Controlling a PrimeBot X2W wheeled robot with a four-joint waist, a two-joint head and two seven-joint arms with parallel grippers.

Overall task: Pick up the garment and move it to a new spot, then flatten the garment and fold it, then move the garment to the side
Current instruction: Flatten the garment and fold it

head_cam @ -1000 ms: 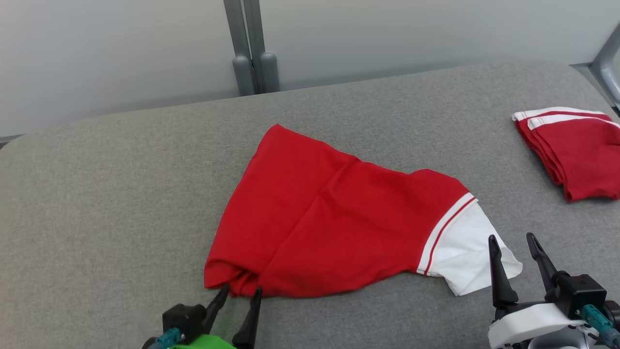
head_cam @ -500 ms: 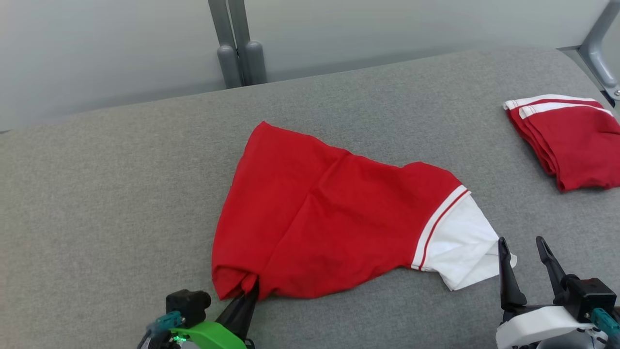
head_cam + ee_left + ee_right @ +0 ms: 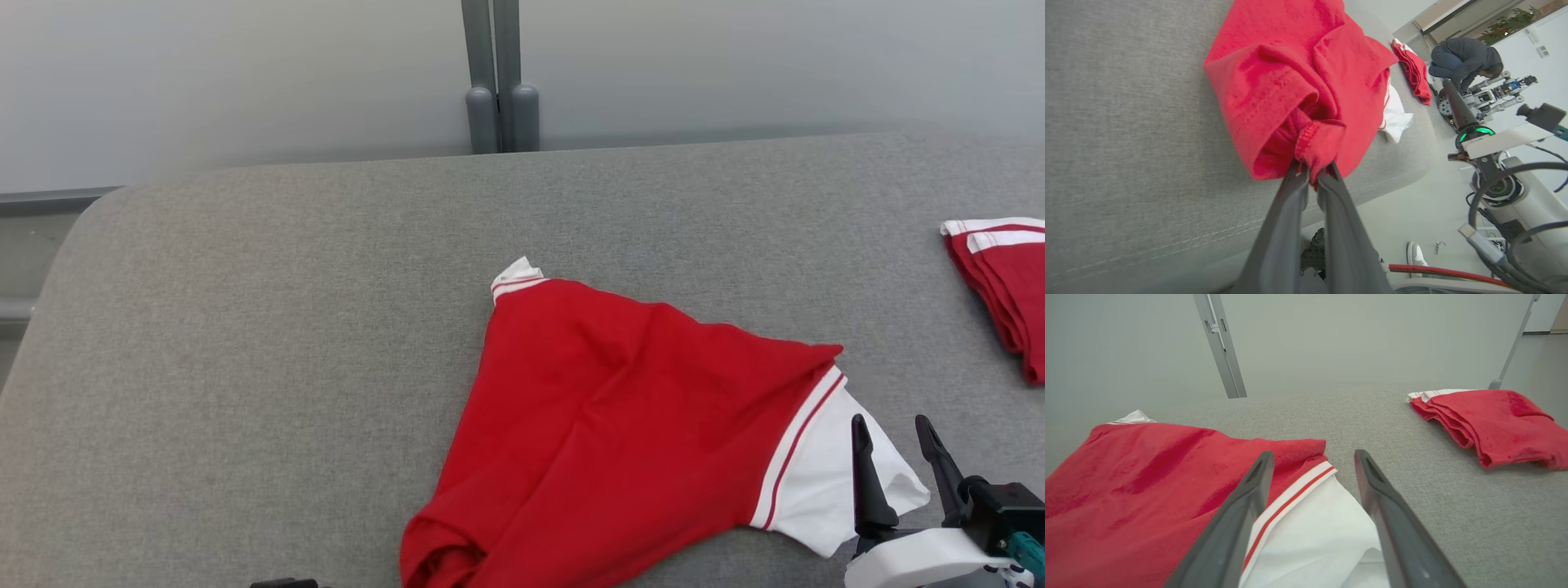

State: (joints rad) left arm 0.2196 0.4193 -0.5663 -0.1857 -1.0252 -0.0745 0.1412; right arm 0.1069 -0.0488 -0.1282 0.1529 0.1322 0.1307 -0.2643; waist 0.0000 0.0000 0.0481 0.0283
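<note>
Pinching a bunched red hem, the left gripper (image 3: pixel 1312 169) has its two dark fingers closed together on the garment (image 3: pixel 629 408) at the cloth's near left corner, close to the front edge of the grey padded table (image 3: pixel 245 327). The garment, red with white trim, lies spread across the middle of the table. Its near left corner is gathered into a fold where the fingers hold it, and a small white-trimmed tip (image 3: pixel 514 273) pokes out at its far corner.

Further right, the white sleeve (image 3: pixel 816 482) with its red stripe lies on the table. The right gripper (image 3: pixel 889 420) sits over that sleeve's outer edge, jaws wide apart and gripping nothing; whether its tips touch the cloth is unclear. At the far right, a folded pile (image 3: pixel 1000 286) of red cloth with white bands rests well apart from the spread garment. Beyond the table, a person (image 3: pixel 1466 61) crouches on the floor.
</note>
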